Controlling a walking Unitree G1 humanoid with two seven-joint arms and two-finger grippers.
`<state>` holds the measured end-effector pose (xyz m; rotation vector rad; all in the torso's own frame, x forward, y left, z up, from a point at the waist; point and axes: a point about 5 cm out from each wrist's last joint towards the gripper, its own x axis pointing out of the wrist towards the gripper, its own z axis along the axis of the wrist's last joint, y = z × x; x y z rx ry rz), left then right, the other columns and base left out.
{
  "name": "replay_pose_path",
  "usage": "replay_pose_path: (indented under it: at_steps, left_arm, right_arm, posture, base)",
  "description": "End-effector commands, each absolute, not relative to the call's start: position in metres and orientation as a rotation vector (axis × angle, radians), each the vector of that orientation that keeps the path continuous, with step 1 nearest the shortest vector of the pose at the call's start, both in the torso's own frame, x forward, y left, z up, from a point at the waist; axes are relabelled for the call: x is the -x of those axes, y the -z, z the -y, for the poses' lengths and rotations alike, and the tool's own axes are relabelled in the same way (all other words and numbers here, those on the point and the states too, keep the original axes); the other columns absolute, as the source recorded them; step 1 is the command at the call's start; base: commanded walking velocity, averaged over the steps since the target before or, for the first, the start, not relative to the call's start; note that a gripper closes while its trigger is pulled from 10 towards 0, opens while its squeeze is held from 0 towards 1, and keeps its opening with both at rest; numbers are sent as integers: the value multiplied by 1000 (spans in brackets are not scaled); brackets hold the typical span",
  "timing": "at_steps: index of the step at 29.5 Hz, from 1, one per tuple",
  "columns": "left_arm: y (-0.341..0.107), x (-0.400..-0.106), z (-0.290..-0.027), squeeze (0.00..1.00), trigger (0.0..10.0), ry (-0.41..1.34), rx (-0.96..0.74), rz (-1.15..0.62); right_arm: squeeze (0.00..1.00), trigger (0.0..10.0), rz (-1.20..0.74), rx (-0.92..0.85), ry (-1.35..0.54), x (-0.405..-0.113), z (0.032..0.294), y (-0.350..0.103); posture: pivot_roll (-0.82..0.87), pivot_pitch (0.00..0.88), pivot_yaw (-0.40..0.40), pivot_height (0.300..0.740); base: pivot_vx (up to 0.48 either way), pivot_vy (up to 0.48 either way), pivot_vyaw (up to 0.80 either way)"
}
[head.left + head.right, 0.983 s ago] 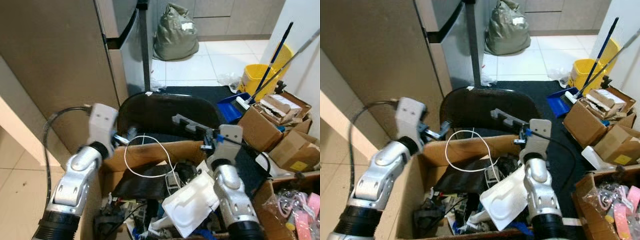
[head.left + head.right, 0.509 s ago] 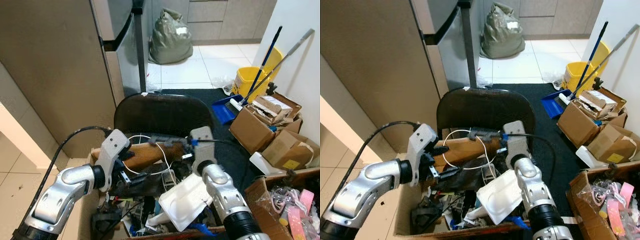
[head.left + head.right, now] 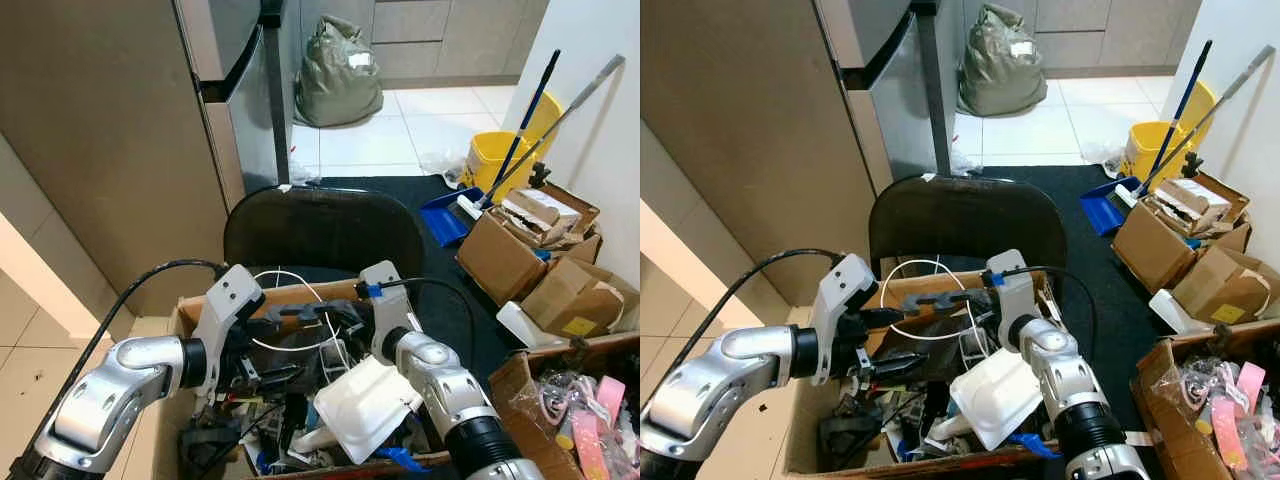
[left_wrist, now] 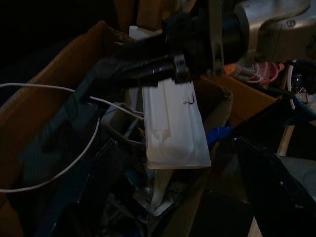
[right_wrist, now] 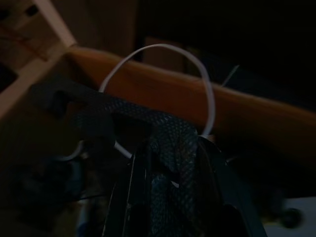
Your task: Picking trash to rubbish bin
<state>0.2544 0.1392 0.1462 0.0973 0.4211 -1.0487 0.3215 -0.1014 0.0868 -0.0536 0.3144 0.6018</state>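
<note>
- Two dim wrist views leave the clutter in the brown cardboard box (image 3: 190, 312) mostly murky; the left gripper's (image 3: 885, 345) fingers are parted.
- Half a second ago the right gripper (image 3: 318, 312) reached further right; now it sits nearer the box's middle.
- Bent inward, the right gripper pinches a black mesh strap (image 5: 148, 126), beside a white looped cable (image 3: 290, 315) and white foam tray (image 3: 365, 405), over the box's far edge.
</note>
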Motion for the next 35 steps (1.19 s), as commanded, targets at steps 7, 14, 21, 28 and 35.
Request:
replay_pose_path:
  at_steps: [7, 14, 21, 28, 35]
  left_arm:
    - [-146, -250, -143, 0, 10000, 1043, -121, -457]
    - [-145, -251, -143, 0, 10000, 1023, -135, -457]
    - [-143, -246, -145, 0, 10000, 1003, -162, -540]
    - [-145, -245, -144, 0, 10000, 977, -155, -571]
    - [-145, -242, -142, 0, 10000, 971, -160, -589]
  right_arm:
    - [0, 10000, -325, -11, -703, -313, 75, -88]
    - [0, 10000, -316, 13, -818, -304, 51, -87]
    - [0, 10000, -295, 16, -801, -304, 41, -87]
    - [0, 10000, -287, -2, -801, -307, 37, -88]
    - [0, 10000, -247, -1, -723, -314, 40, -90]
  posture:
    - [62, 129, 64, 740]
    - [66, 130, 57, 740]
    - [71, 131, 53, 740]
    - [72, 132, 53, 740]
    - [72, 132, 50, 740]
  base:
    - [0, 0, 0]
    - [0, 0, 0]
    - [0, 0, 0]
    - [0, 0, 0]
    - [0, 0, 0]
